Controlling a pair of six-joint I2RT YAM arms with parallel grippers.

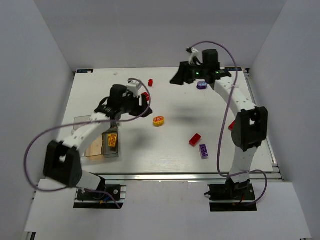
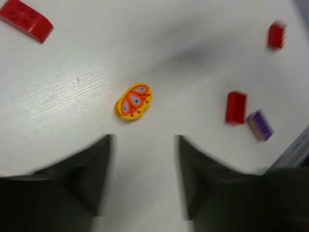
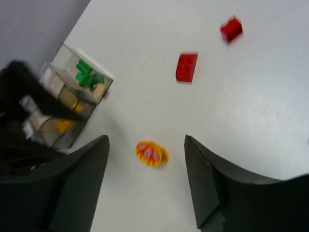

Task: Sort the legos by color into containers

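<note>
Likely a lab: white-walled booth (image 1: pixel 35 65), aluminium-framed table (image 1: pixel 165 155).

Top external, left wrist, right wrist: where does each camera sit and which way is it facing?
Top external: above and behind the bases, looking down on the table; the left arm and right arm show.
Left wrist: on the left hand, looking down at a yellow rounded piece; its two fingers show.
Right wrist: on the right hand, looking down toward the containers; its fingers show.
Shared: all three show that yellow piece.

Bright even light, soft shadows; legos (image 3: pixel 186 66) blurred in wrist views.
</note>
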